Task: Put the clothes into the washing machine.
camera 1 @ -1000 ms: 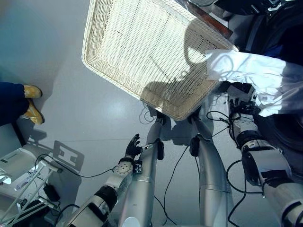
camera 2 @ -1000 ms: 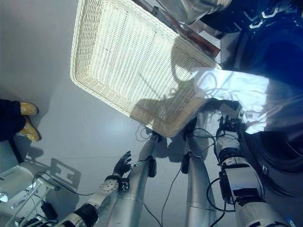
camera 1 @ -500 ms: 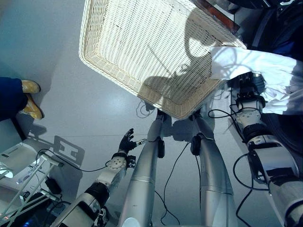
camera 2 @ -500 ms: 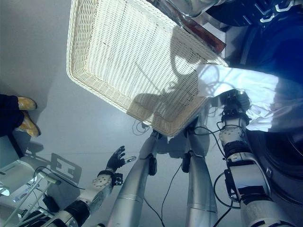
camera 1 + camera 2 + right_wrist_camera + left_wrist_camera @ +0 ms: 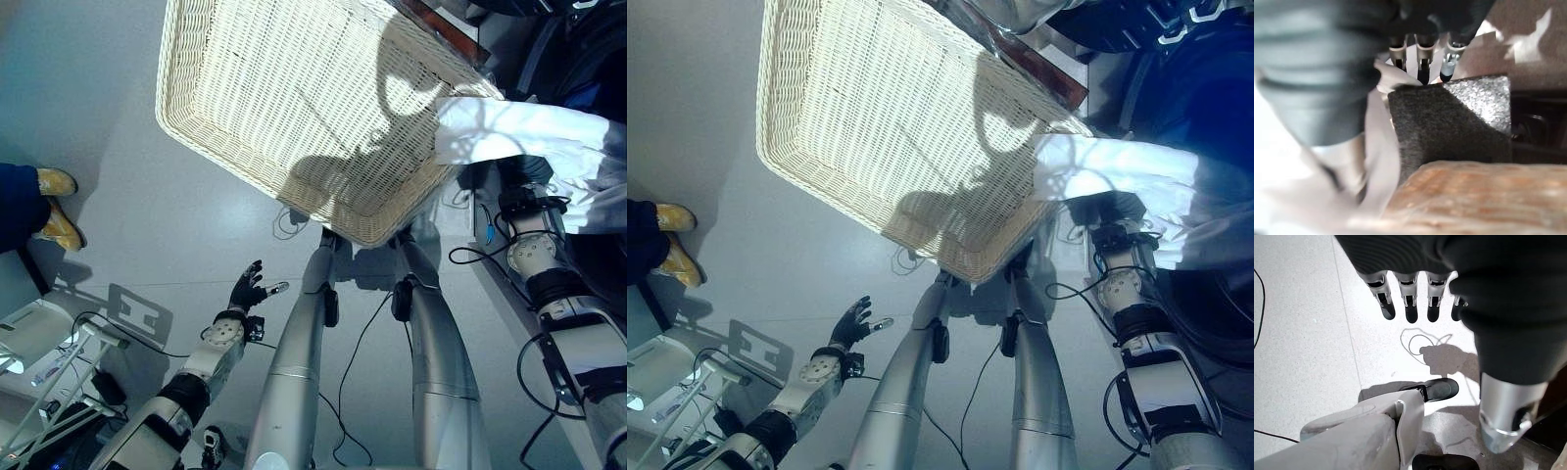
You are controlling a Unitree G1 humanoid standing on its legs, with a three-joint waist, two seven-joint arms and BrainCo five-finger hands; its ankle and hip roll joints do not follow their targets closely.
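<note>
Fingers (image 5: 1409, 303) of my left hand (image 5: 244, 292) hang straight and slightly spread, with the thumb apart from them, holding nothing above the grey floor (image 5: 147, 225); this hand lies on the near side of the wicker basket (image 5: 294, 98), well apart from its rim. A thin grey cord (image 5: 1422, 340) loops on the floor just past those fingertips. Fingers (image 5: 1420, 61) of my right hand (image 5: 1104, 210) reach into pale cloth, and I cannot tell whether they are curled on it or merely resting against it, though their tips show in front of the folds. That cloth is the white garment (image 5: 529, 147), which drapes over the basket's right corner and spreads away from it to the right, across a dark opening there that may be the washing machine, though I cannot confirm this; the right hand sits directly under the garment's lower edge, just beside the basket's near right corner. In the right wrist view a dark grey, speckled block (image 5: 1449, 122) lies against the cloth. The basket itself is shallow, rectangular and cream-coloured. To the basket's left, well apart from it, stand a person's yellow shoes (image 5: 59, 211) below dark blue trouser legs (image 5: 20, 201). Beyond the basket's far right corner lies dark blue fabric (image 5: 1176, 59).
</note>
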